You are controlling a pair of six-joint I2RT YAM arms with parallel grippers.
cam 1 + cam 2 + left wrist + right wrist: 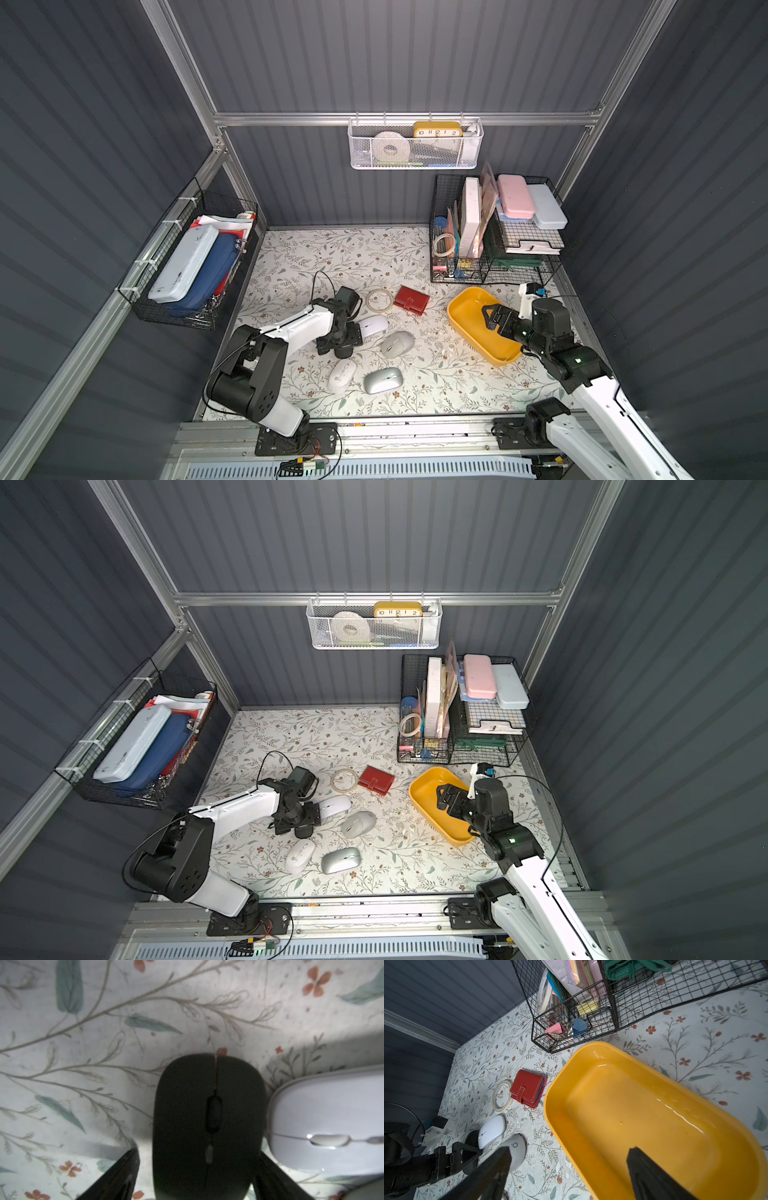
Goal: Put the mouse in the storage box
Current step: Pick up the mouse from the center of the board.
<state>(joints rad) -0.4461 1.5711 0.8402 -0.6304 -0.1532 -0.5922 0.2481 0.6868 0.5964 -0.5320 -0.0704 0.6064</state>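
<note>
The black mouse (209,1105) is located well apart from the storage box (633,1105), a white mouse (324,1118) just beside it on the box side. It is straddled by the left gripper (197,1152), part open, not yet clamped. The right gripper (570,1150) is held wide open and empty above the box. The white mouse may be nudged by the adjacent finger; the smooth shell may be squeezed out. Only the clock (437,129) numerals 10, 11, 12, 1, 2 are legible.

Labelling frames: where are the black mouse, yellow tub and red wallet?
black mouse (213,1114), left wrist view, scroll wheel.
yellow tub (643,1115), right wrist view, bare floor.
red wallet (411,300), a top view, cover.
</note>
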